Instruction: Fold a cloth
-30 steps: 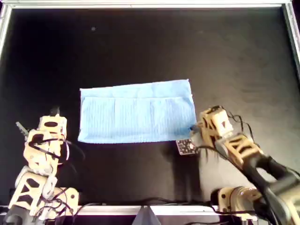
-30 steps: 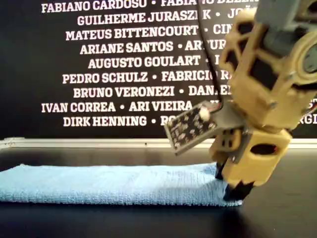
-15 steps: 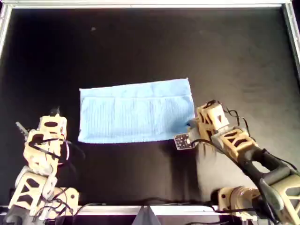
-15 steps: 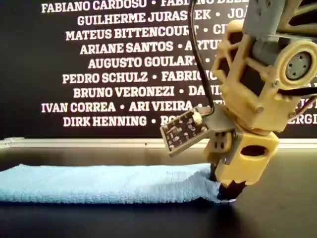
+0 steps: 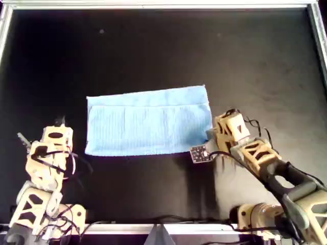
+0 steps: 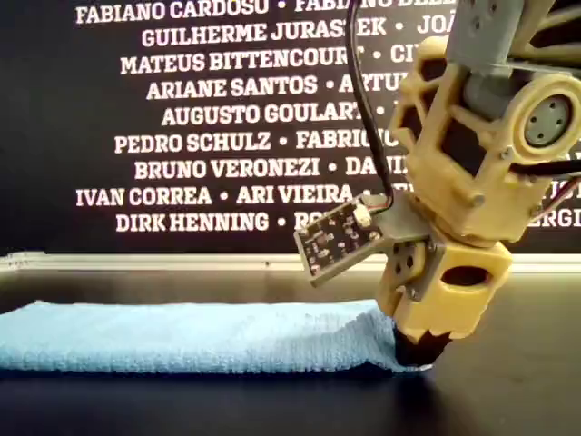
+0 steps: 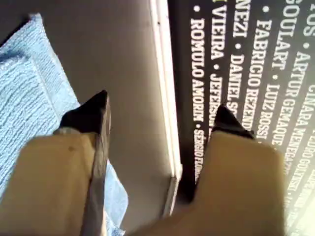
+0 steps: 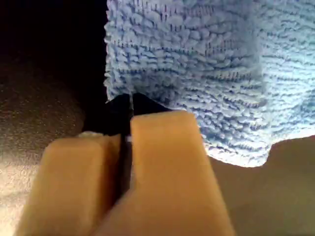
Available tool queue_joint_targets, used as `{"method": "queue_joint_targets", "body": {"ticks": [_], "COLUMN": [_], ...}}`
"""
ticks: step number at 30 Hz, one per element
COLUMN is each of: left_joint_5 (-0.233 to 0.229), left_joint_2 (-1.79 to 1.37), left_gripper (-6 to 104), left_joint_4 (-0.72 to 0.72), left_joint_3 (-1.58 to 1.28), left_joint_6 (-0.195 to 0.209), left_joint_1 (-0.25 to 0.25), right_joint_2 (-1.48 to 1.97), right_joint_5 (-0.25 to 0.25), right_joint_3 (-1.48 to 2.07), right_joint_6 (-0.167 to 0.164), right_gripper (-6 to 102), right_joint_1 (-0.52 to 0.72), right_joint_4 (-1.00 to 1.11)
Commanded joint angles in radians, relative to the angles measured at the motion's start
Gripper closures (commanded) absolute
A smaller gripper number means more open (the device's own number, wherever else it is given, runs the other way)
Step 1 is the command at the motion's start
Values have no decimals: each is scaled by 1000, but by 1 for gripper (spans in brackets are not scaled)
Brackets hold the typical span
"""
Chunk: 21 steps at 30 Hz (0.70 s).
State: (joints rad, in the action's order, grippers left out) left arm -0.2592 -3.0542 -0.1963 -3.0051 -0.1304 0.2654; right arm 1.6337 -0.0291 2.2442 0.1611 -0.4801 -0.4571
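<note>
The light blue cloth [image 5: 148,122] lies flat on the black table as a wide rectangle, folded in half. It also shows in the exterior view [image 6: 182,336]. My second gripper [image 5: 210,137] is at the cloth's near corner on the overhead view's right, with its tips down on the table [image 6: 416,350]. In the second wrist view its jaws [image 8: 127,101] are shut, pinching the cloth's edge [image 8: 197,59]. My first gripper [image 5: 57,125] hovers open and empty beside the cloth's other near corner; its wrist view [image 7: 160,105] shows the cloth [image 7: 24,98] to one side.
A metal rim [image 5: 153,5] borders the black table. A dark wall printed with white names [image 6: 227,118] stands behind it. A small circuit board [image 5: 199,154] sticks out of the second arm's wrist, just off the cloth's edge.
My second gripper has shifted a little toward the cloth, dropped to the table and closed on its corner, which has bunched up slightly. The first arm has not moved.
</note>
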Motion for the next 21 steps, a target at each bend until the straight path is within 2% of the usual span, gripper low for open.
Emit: {"method": "queue_joint_targets", "body": {"ticks": [1, 4, 8, 11, 12, 13, 15, 17, 21], "left_joint_5": [-11, -11, -11, -9, -5, 0, 0, -3, 2], "left_joint_2": [-23, -23, -23, -23, -23, -23, -23, -23, -23], "left_gripper": [23, 23, 23, 23, 23, 23, 23, 23, 23], "left_joint_4": [5, 5, 5, 5, 5, 5, 5, 5, 5], "left_joint_3": [49, 49, 49, 49, 52, 54, 54, 54, 51], "left_joint_6": [-6, -6, -6, -6, -6, -6, -6, -6, -6], "left_joint_1": [-15, -14, -15, -12, -9, -8, -8, -8, -11], "right_joint_2": [94, 268, 730, 1071, 1173, 1276, 1453, 1506, 1359], "right_joint_5": [-6, -6, 15, 14, 12, 15, -3, -5, -6], "right_joint_3": [8, 103, 302, 428, 466, 502, 563, 600, 669], "right_joint_6": [2, -17, -18, -17, -3, -12, -3, -17, -35], "right_gripper": [94, 87, 65, 52, 49, 46, 43, 41, 40], "right_joint_1": [8, 2, -2, 17, 18, 23, 14, 8, 8], "right_joint_4": [17, 17, 14, 15, 17, 17, 17, 15, 6]}}
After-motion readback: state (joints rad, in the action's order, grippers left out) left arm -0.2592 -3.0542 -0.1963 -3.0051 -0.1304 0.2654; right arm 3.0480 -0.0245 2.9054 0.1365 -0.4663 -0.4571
